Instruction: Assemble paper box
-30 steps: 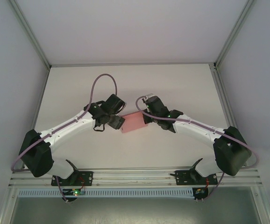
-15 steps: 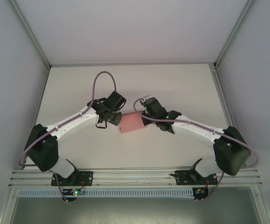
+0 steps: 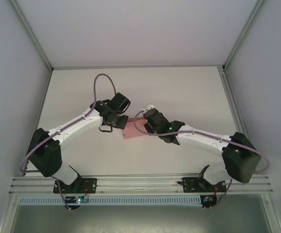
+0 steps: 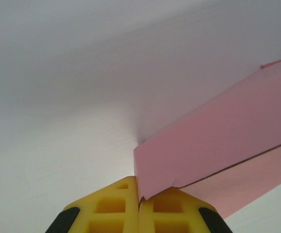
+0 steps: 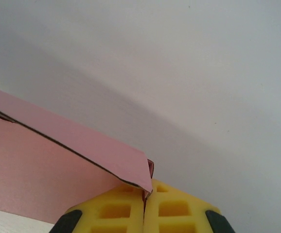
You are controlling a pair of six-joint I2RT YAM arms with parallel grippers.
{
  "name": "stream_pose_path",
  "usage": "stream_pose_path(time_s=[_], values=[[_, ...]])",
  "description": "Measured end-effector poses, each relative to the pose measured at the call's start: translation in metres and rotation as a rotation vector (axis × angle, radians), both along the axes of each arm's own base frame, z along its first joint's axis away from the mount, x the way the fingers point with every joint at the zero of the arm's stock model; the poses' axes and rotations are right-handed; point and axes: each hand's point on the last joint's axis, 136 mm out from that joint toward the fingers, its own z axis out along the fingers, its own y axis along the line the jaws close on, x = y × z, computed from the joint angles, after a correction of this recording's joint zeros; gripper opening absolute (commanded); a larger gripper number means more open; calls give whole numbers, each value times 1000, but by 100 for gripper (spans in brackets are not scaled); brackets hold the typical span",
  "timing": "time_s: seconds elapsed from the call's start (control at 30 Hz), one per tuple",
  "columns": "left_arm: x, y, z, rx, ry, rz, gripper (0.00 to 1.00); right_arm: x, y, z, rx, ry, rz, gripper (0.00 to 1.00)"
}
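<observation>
Pinching paper box at opposite corners with left gripper and right gripper, both clamped on card | held between them over table middle | likely bracing both ends for folding

You had your left arm and right arm stretched forward and bent inward, wrists nearly meeting. The left gripper and right gripper faced each other, each pinched tight on an opposite end of the paper box.
</observation>
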Motion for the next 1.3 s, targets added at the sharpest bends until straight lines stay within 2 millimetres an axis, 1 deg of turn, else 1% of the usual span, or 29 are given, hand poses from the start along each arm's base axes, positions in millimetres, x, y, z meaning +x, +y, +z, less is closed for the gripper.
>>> stream_pose_path(time_s=[0.27,0.43,0.53,0.93,1.07,1.17,1.3], values=[[-12,5,5,-136,195,174,0,-11,10,0,-47,-55,31,0],[-13,3,7,-205,292,270,0,-12,11,0,-76,-84,24,0],[-13,2,6,-226,321,307,0,-12,10,-1,-89,-94,15,0],[-4,-3,7,-295,431,429,0,-9,8,-3,-91,-128,-34,0],[-2,-3,9,-306,465,445,0,-10,8,-3,-93,-136,-40,0],[-4,-3,9,-303,477,445,0,-10,8,-4,-92,-142,-49,0],[-6,-3,7,-313,462,433,0,-9,8,-4,-74,-145,-67,0]])
